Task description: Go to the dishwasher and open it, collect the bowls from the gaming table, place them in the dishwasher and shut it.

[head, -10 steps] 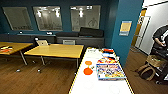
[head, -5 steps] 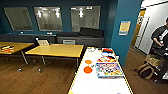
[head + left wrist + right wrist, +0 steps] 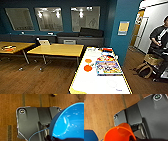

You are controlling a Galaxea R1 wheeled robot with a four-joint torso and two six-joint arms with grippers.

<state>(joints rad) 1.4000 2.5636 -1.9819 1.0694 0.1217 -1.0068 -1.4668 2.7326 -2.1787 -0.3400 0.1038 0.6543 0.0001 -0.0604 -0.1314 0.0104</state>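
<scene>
A bright blue bowl [image 3: 67, 121] hangs over the wooden floor in the left wrist view, with my left gripper [image 3: 52, 138] shut on its rim. An orange bowl [image 3: 119, 132] hangs the same way in my right gripper [image 3: 134, 138]. Straight ahead in the head view stands the gaming table [image 3: 82, 82], with a pale top and a yellow edge. Two orange bowls [image 3: 88, 68] lie on it beside a colourful flat box [image 3: 108, 67]. Blue and red items sit at its far end [image 3: 106, 53]. The dishwasher is out of view.
Two yellow-topped tables [image 3: 57, 50] with thin legs stand to the left on the wood floor. A dark counter [image 3: 80, 40] runs along the blue back wall. At the right a person [image 3: 160, 37] stands by a doorway, with a cardboard box and bags [image 3: 147, 65] on the floor.
The head picture has shifted only slightly. Nothing on the tables has moved.
</scene>
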